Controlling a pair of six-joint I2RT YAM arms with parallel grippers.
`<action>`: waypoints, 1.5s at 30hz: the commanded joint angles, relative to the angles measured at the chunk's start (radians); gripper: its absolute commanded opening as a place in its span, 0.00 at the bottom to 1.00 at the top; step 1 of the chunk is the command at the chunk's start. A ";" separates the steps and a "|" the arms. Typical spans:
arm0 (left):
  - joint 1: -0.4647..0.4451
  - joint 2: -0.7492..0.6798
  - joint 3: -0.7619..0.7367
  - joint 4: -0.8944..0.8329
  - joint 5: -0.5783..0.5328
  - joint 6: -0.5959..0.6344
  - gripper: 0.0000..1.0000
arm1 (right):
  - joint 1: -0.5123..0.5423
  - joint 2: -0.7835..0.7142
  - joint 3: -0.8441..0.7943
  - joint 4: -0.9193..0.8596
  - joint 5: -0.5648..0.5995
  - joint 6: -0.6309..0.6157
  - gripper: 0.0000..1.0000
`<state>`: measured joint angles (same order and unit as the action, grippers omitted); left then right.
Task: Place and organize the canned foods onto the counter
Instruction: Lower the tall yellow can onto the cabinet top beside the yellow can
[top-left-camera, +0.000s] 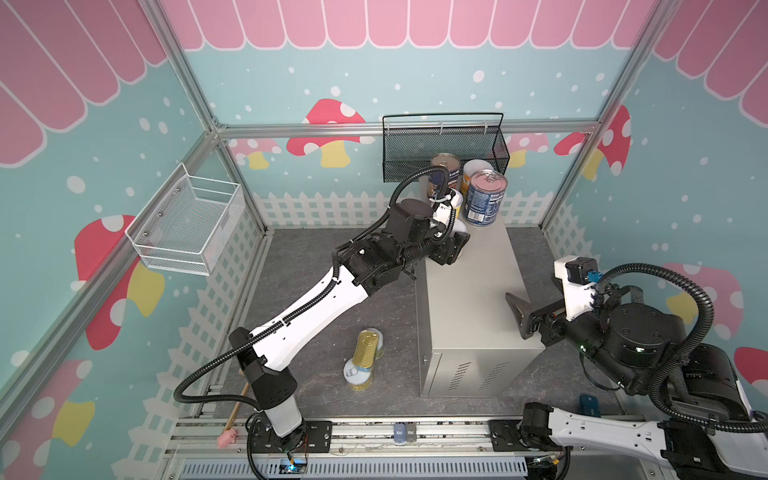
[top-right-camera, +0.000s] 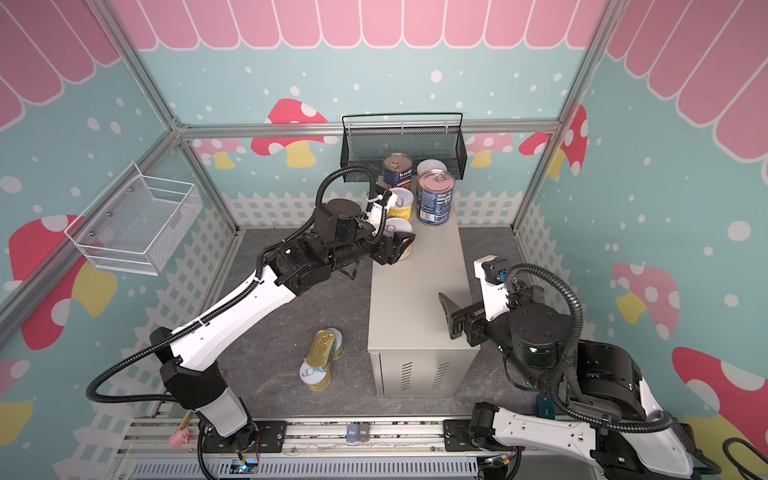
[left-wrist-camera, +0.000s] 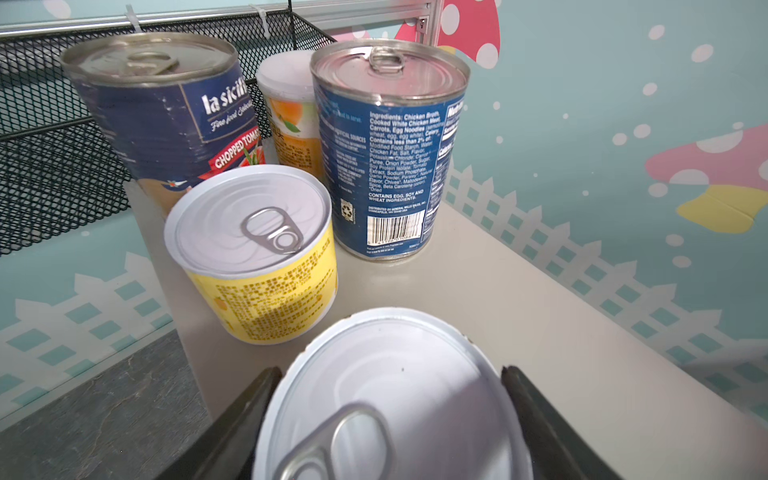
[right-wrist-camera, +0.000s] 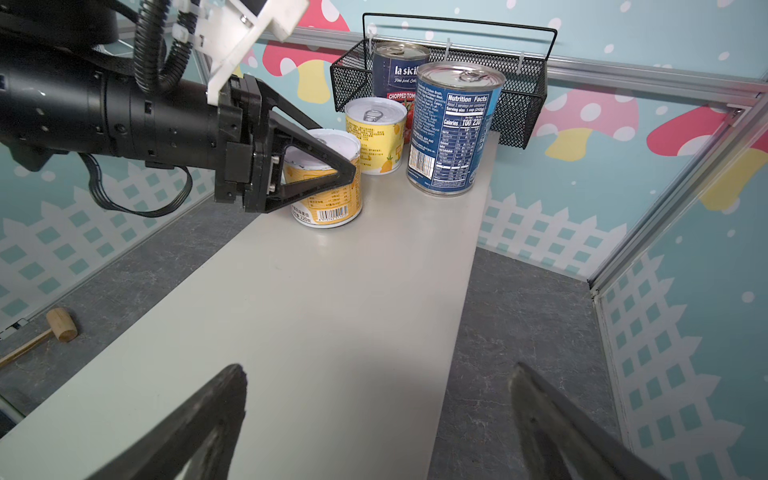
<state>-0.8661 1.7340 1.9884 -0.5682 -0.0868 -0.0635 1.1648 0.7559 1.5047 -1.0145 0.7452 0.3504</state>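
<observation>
eight canned foods show in all. five stand upright at the far end of the beige bench (top-left-camera: 469, 299), in the upper middle of both top views. two are tall and dark blue: a chicken soup can (left-wrist-camera: 386, 158) and a chopped tomato can (left-wrist-camera: 166, 120). three have white lids: a tall back can (left-wrist-camera: 286, 104) between the blue pair, a short middle yellow can (left-wrist-camera: 253, 249), and a short front yellow can (right-wrist-camera: 332, 208).

the left tool (left-wrist-camera: 390, 372) straddles the front yellow can with one finger on each side; i cannot tell whether it presses or has let go. the can's base rests on the bench top.

the right tool (right-wrist-camera: 378, 368) is spread wide and empty over the near end of the bench.

on the grey floor (top-left-camera: 316, 374), lower middle of a top view, two more yellow cans (top-left-camera: 358, 376) (top-left-camera: 376, 338) stand with one flat gold tin (top-left-camera: 366, 349) lying across their lids.

there are two baskets, one black mesh basket (top-left-camera: 415, 158) and one white wire basket (top-left-camera: 187, 224), and one wooden mallet (right-wrist-camera: 60, 324).
</observation>
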 joint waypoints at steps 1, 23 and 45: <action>-0.004 -0.005 0.047 0.016 0.014 0.014 0.80 | -0.002 -0.007 -0.009 0.033 0.013 -0.016 0.99; 0.025 -0.251 -0.186 0.012 0.106 0.008 0.99 | -0.001 0.059 -0.051 0.133 -0.022 -0.074 0.99; 0.145 -0.315 -0.533 0.337 0.393 0.031 0.97 | -0.002 0.027 -0.139 0.145 -0.098 -0.065 0.99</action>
<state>-0.7284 1.4090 1.4689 -0.2893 0.2584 -0.0635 1.1648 0.8013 1.3804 -0.8879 0.6453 0.2813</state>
